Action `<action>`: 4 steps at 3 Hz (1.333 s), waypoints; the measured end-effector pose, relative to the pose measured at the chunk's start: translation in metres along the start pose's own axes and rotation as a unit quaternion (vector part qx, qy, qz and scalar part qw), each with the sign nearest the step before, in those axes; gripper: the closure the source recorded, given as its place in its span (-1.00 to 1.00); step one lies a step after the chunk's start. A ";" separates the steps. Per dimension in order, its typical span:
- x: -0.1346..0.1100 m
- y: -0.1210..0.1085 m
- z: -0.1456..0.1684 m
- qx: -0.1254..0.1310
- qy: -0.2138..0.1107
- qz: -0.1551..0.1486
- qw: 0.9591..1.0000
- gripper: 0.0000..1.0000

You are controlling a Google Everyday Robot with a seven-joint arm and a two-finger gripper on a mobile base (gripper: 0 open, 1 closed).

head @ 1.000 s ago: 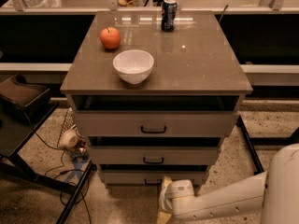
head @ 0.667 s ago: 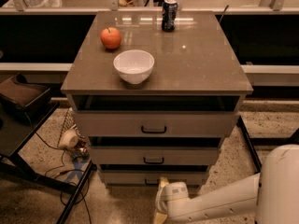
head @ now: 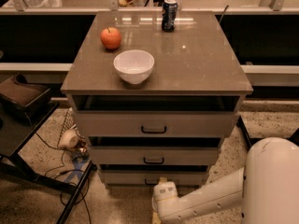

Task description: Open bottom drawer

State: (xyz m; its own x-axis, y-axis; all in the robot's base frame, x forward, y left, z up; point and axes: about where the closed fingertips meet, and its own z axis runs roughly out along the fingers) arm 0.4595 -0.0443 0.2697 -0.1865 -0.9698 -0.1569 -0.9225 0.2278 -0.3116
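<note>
Bottom drawer (head: 126, 177) sits lowest in the bench (head: 205, 64), just above the floor (head: 117, 204). It is the slimmest of three pale grey fronts, with a dark gap above it and a small black bar handle (head: 150, 182) at its middle.

At far left a dark stand (head: 18, 129) carries a brown object, and thin cables (head: 49, 164) trail over the speckled, stone-like floor beside it. A small whitish item (head: 70, 139) lies near the bench's left foot.

The bench top is a smooth grey-brown slab with a slight sheen that catches the room lights. On it, from the left, stand a round red-orange apple (head: 110, 38), a glossy white bowl (head: 133, 66) nearer the front edge, and a dark can (head: 169, 14) upright at the back. Behind runs a long pale ledge (head: 70, 3) with metal posts, and black panels below it.

Low and right of centre, the gripper (head: 161, 183) is right at the bottom drawer's front, just beside the handle. It is spread wide open. Its rounded, smooth white arm (head: 205, 202) reaches in from the lower right corner.
</note>
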 end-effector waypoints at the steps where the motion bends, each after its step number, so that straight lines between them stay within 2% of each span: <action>1: -0.009 0.003 0.018 -0.001 -0.006 -0.008 1.000 -1.00; 3: -0.028 0.005 0.088 -0.005 -0.021 -0.050 0.999 -1.00; 4: -0.042 0.005 0.116 -0.004 -0.009 -0.081 0.997 -1.00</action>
State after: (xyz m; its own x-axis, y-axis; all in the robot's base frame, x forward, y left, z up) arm 0.5018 0.0076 0.1661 -0.0292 -0.9921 -0.1217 -0.9424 0.0679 -0.3276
